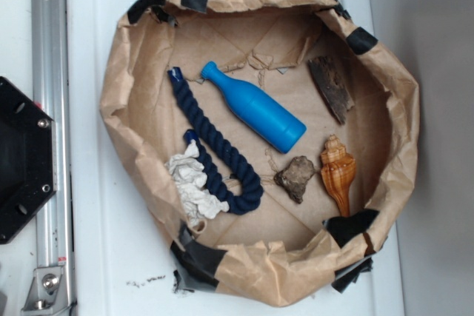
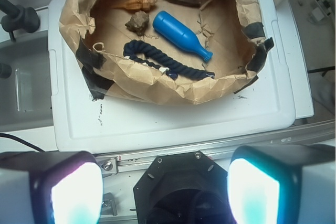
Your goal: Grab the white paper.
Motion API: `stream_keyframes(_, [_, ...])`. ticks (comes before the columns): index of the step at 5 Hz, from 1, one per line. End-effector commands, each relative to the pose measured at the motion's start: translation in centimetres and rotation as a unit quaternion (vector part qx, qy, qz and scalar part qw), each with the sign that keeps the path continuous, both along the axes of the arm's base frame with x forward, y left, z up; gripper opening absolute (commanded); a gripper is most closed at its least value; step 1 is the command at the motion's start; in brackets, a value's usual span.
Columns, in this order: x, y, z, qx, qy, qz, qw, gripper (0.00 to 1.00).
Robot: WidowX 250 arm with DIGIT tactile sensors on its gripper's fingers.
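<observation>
Fingers [image 2: 73, 192] sit wide apart at the bottom of the wrist view with nothing between them, so the gripper [image 2: 165, 195] is high up and back over the robot base, well away from the bag. So this looks like the very start, the approach hasn't begun yet. White paper [image 1: 191, 185] is a crumpled wad on the floor of the brown paper bag [image 1: 404, 116], tucked against the bag wall and touching the navy rope [image 1: 215, 157]. From the wrist view it's mostly hidden behind the near bag wall. Blue bottle [image 1: 255, 107] lies farther in. Next move, I'd guess: travel over the rim, drop between wall and rope, then close.
</observation>
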State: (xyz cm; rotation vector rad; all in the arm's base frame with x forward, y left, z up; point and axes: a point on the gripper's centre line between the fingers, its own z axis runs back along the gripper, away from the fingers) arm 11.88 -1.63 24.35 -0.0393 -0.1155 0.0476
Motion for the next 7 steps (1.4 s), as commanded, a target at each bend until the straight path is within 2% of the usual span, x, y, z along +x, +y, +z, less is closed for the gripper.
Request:
stream_keyframes(1, [0.0, 0.0, 0.0, 0.000, 0.000, 0.000, 1.000, 1.00])
stream_keyframes(2, [4.0, 0.1, -1.8, -0.031, 0.014, 0.054, 0.998, 1.00])
stream_keyframes(3, [7.8, 0.3, -3.3, -0.056, 0.059, 0.125, 0.989, 1.00])
stream_keyframes(4, [10.1, 0.3, -6.5, -0.087, 0.095, 0.153, 0.980, 1.00])
stream_keyframes(5, [10.1, -0.6, -11.3, -0.078, 0.124, 0.140, 0.979, 1.00])
stream_keyframes(7, [9.2, -1.9, -16.9, -0.081, 0.128, 0.153, 0.976, 1.00])
